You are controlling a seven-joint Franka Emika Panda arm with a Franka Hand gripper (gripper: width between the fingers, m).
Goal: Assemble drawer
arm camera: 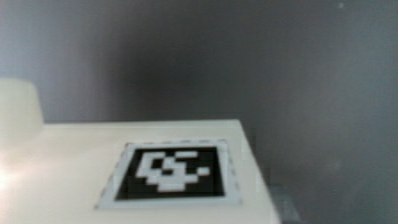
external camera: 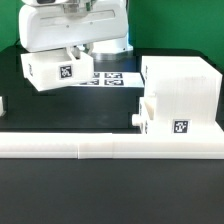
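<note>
Black cloth covers the surface (external camera: 30,190), and a long low white barrier (external camera: 110,149) runs along its front edge. We see the housing (external camera: 185,95) near the right edge, with one tray (external camera: 150,112) partly pushed in, its knob pointing to the left edge. A second tray (external camera: 55,70) is at the back left, held up in our gripper (external camera: 78,52). The marker board (external camera: 108,76) lies between them. We judge this tray must stay level and line up with the housing opening. In the wrist view only a tagged white face (arm camera: 169,170) shows; we cannot tell how wide the jaws are.
</note>
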